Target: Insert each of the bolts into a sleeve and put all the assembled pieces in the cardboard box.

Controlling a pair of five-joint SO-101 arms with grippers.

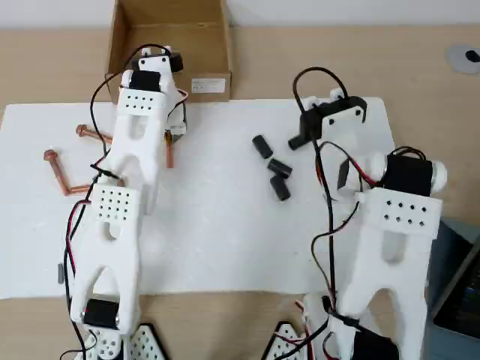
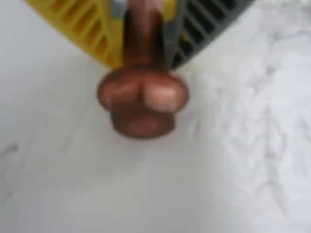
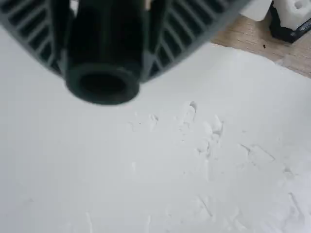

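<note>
The wooden tabletop point(image 1: 420, 67) has a big white sheet point(image 1: 217, 240) on it. The cardboard box point(image 1: 172, 37) sits open at the sheet's 11 o'clock edge. At the box's 6 o'clock the left gripper point(image 2: 143, 43) pinches a copper bolt point(image 2: 142, 104) by its stem, with the head sticking out. The right gripper point(image 3: 104, 29), at 1 o'clock, pinches a black sleeve point(image 3: 104, 63). Three loose sleeves point(image 1: 280, 166) lie near the middle, and the loose bolts point(image 1: 94, 134) lie at 9 o'clock.

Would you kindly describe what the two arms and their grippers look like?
Both the left arm and right arm are white plastic links with grids of small holes, black motors and looping black and red cables. The left gripper has one yellow and one grey ribbed finger; the right gripper is dark with ribbed fingers.
</note>
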